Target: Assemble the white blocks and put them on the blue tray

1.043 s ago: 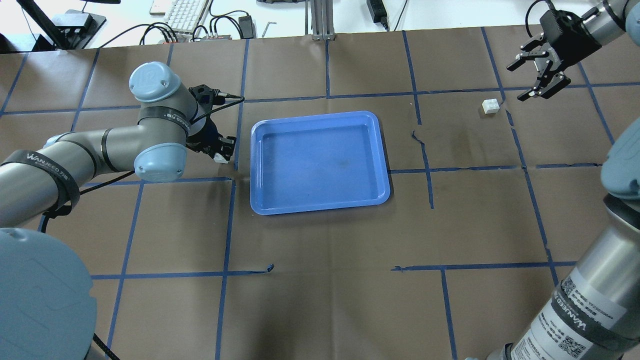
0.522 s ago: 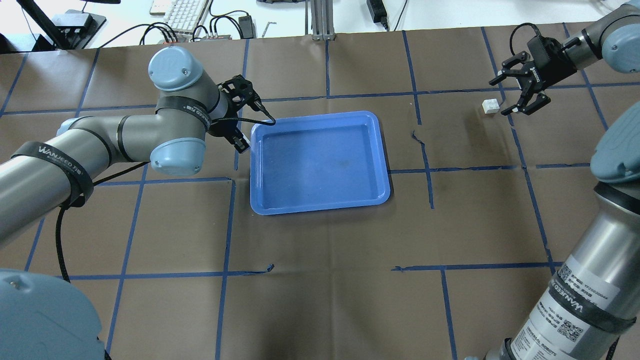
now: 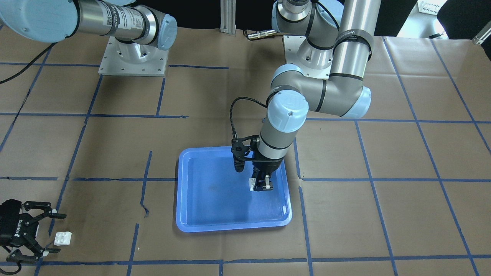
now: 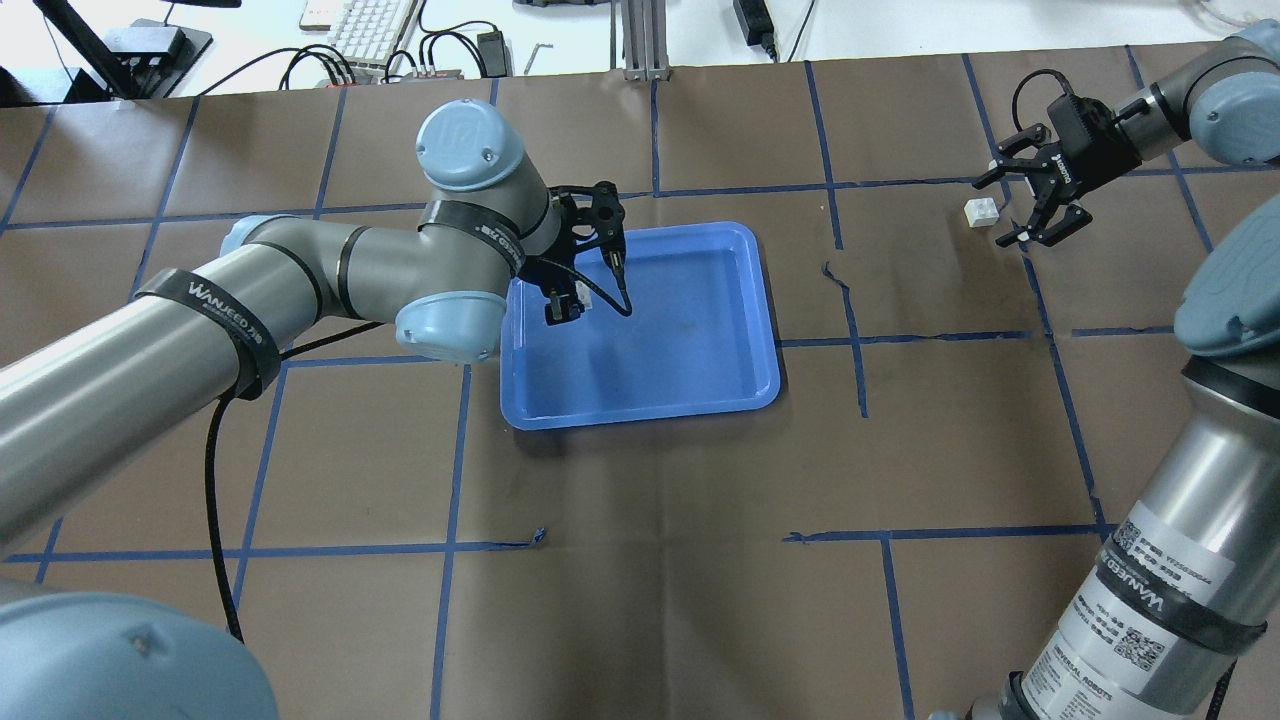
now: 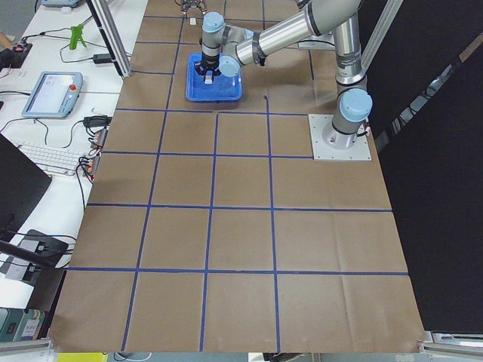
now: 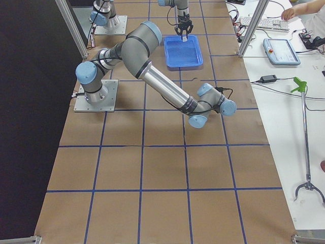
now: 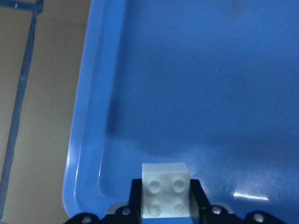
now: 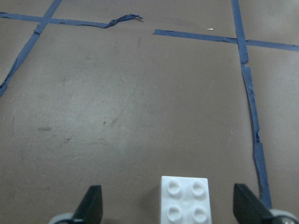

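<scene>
The left gripper [image 3: 261, 186] is clamped on one white block [image 7: 166, 196] inside the blue tray [image 4: 690, 350], maybe just above its floor. The other white block [image 8: 184, 200] sits on the surface [image 4: 640, 500], far from the tray, between the spread fingers of the right gripper [image 3: 58, 234].

Our arms were silver tubes with pale blue joint caps [image 4: 468, 143]. The left arm [image 4: 120, 370] wore black WANJEED straps [image 4: 222, 308] and a loose black cable [image 4: 208, 480]; the right arm [image 4: 1200, 480] had white QR labels [image 4: 1150, 625]. Our left gripper [image 3: 262, 187] and right gripper [image 3: 57, 234] were black, the right one marked ROBOTIQ.
</scene>
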{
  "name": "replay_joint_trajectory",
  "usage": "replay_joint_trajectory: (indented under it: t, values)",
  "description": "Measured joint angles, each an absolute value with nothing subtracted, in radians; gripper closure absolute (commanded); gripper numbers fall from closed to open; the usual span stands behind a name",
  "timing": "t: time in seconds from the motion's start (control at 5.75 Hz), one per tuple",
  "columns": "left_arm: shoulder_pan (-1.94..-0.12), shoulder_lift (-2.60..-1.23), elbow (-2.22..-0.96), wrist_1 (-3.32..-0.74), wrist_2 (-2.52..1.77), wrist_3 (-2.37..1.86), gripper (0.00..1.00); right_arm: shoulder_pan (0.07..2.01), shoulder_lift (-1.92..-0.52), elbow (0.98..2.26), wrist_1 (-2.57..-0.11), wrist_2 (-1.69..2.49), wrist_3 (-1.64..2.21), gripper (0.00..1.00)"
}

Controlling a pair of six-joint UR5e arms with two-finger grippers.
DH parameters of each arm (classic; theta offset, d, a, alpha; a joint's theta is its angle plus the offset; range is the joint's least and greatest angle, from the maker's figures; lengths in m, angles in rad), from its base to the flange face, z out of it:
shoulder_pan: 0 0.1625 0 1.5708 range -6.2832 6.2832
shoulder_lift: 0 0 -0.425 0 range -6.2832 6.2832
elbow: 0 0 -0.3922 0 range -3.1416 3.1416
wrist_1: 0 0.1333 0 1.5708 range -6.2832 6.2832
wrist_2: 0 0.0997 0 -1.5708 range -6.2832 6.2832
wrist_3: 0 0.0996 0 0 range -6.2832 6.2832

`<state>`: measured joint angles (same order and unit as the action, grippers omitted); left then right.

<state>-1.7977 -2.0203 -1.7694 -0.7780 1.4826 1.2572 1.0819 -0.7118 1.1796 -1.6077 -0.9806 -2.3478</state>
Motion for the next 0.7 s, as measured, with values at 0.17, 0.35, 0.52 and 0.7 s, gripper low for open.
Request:
replay_joint_trajectory:
  t: [0.17, 0.35, 0.52, 0.7]
  values:
    - [-1.825, -2.048, -1.766, -0.777, 1.482, 1.258, 0.91, 1.082, -0.711, 1.179, -1.616, -0.982, -2.345, 0.49]
    - [-1.842, -2.069, -1.765, -0.775, 1.481, 1.252, 0.9, 1.081, -0.71, 1.179, -1.63, -0.985, -2.345, 0.61]
    - [-1.85, -2.083, -1.764, -0.774, 1.481, 1.246, 0.65, 1.081, -0.711, 1.179, -1.639, -0.989, -2.345, 0.65]
    - [-1.853, -2.09, -1.764, -0.774, 1.48, 1.242, 0.11, 1.081, -0.712, 1.176, -1.642, -0.99, -2.345, 0.65]
